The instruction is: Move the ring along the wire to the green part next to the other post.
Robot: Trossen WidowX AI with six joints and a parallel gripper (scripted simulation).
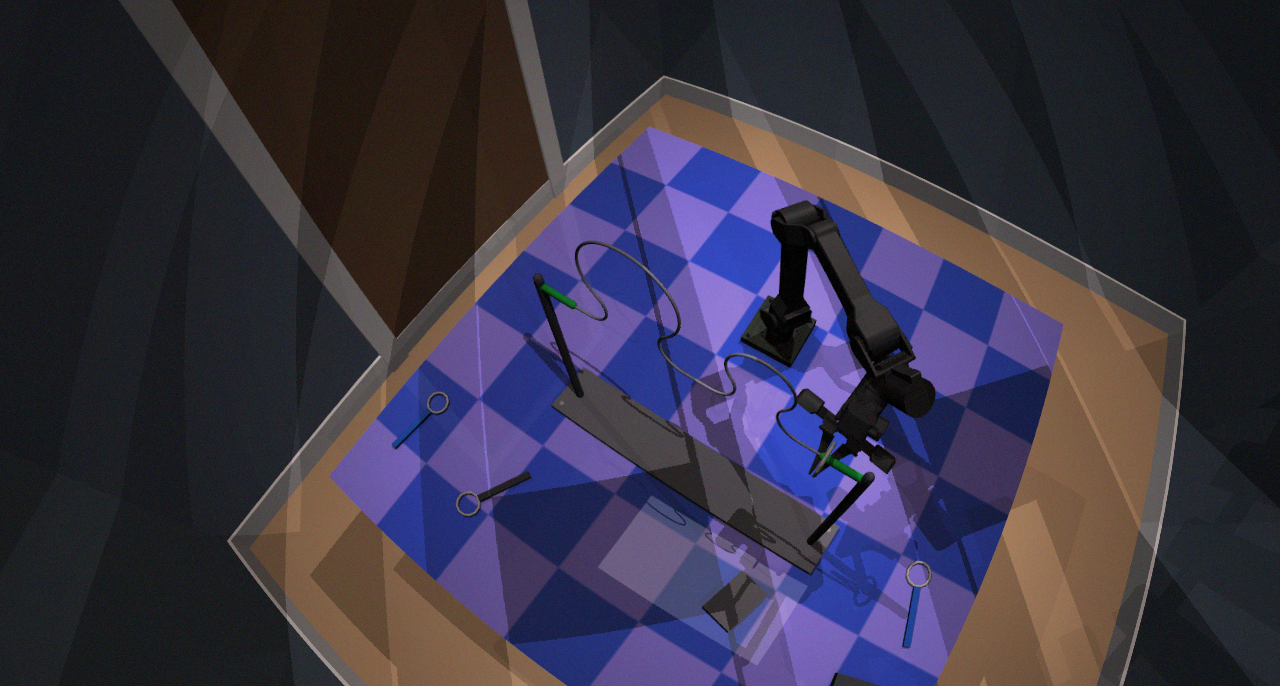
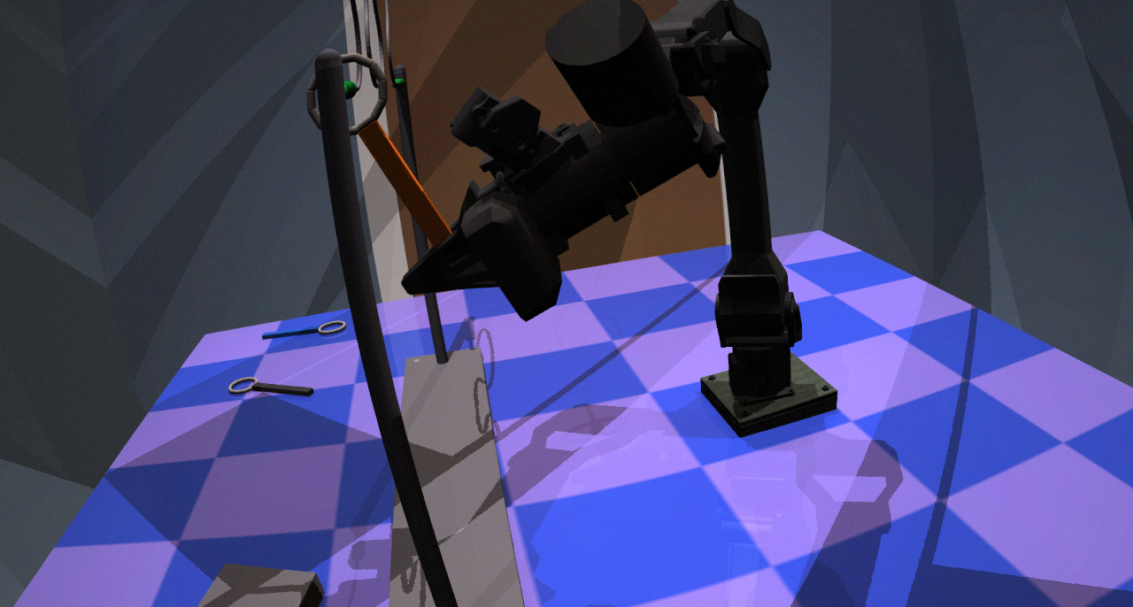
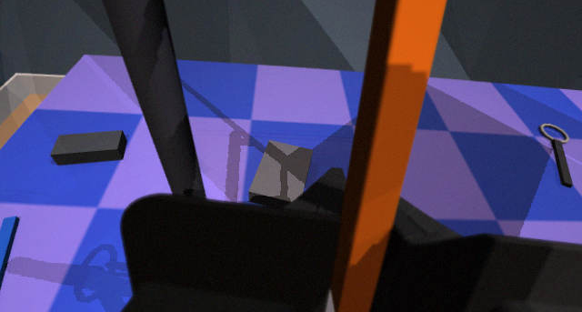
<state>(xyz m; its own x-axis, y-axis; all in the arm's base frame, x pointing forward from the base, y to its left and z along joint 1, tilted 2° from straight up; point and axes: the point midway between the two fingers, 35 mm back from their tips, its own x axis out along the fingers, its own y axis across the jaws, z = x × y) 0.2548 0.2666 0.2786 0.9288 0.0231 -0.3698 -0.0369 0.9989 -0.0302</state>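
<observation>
A grey ring (image 2: pixel 348 92) with an orange handle (image 2: pixel 404 177) (image 3: pixel 391 121) sits around the green part (image 1: pixel 845 467) (image 2: pixel 348 88) of the wire, close beside the near post (image 1: pixel 836 512) (image 2: pixel 342 207) (image 3: pixel 155 98). My gripper (image 1: pixel 827 454) (image 2: pixel 440 249) (image 3: pixel 345 180) is shut on the lower end of the orange handle, and the handle slants up to the ring. The thin grey wire (image 1: pixel 609 244) curls away to the far post (image 1: pixel 559 342), which has its own green part (image 1: pixel 562 297). In the top view my fingers hide most of the ring.
The posts stand on a long dark base plate (image 1: pixel 644 431) (image 2: pixel 443 445). Spare rings with handles lie on the floor (image 1: pixel 416 422) (image 1: pixel 492 492) (image 1: pixel 913 610) (image 2: pixel 304 331) (image 2: pixel 269 387) (image 3: pixel 559 155). Blocks (image 1: pixel 735 603) (image 3: pixel 282 171) (image 3: pixel 88 146) lie nearby. My arm's base (image 1: pixel 778 328) (image 2: pixel 768 402) stands behind the wire.
</observation>
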